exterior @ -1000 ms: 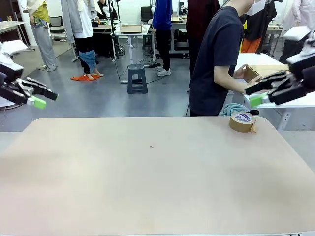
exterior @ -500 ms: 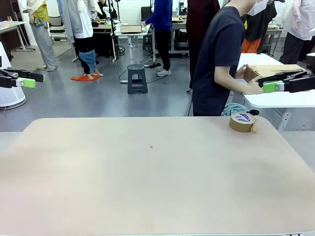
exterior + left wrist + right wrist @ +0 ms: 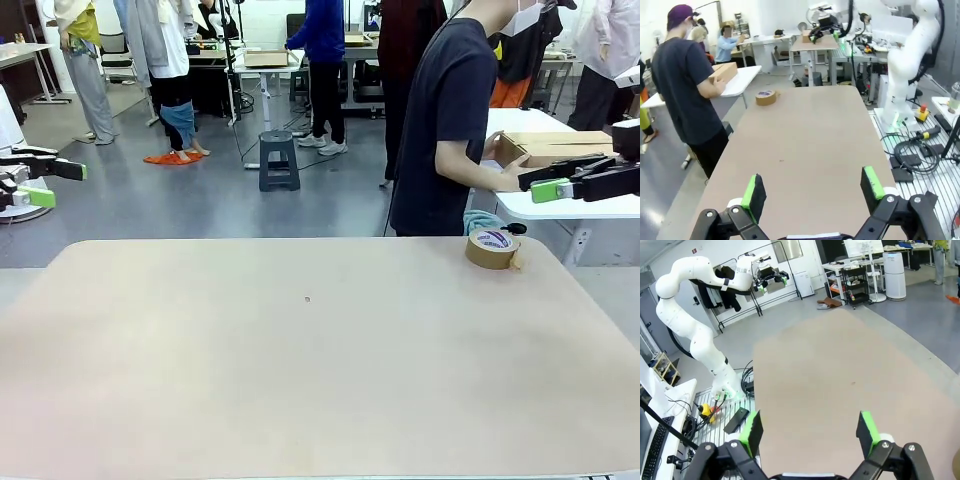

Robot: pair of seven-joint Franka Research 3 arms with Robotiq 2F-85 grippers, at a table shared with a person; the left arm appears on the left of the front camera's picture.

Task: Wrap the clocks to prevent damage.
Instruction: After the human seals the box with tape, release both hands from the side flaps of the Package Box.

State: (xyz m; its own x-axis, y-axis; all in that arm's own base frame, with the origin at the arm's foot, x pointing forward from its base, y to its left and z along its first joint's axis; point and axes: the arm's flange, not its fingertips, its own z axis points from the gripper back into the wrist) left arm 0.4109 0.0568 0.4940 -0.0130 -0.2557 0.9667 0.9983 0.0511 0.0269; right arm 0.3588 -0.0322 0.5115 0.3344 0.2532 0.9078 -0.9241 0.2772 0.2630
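Observation:
The clocks are out of view. My left gripper (image 3: pixel 62 184) hovers beyond the table's far left corner, open, with nothing between its green pads; the left wrist view looks down the length of the bare table past the same open gripper (image 3: pixel 812 182). My right gripper (image 3: pixel 535 183) hangs open and empty past the far right corner, above the tape roll (image 3: pixel 491 249). Its own wrist view shows the open gripper (image 3: pixel 809 424) over the tabletop (image 3: pixel 840 385).
A brown tape roll (image 3: pixel 766 97) sits at the table's far right corner beside a teal cloth (image 3: pixel 478 220). A person (image 3: pixel 440 130) stands behind that corner, hands on a cardboard box (image 3: pixel 545 147) on a white side table. The beige tabletop (image 3: pixel 300 360) is bare.
Both grippers have drawn outward toward the picture's edges and levelled out, staying open. The person has kept handling the box.

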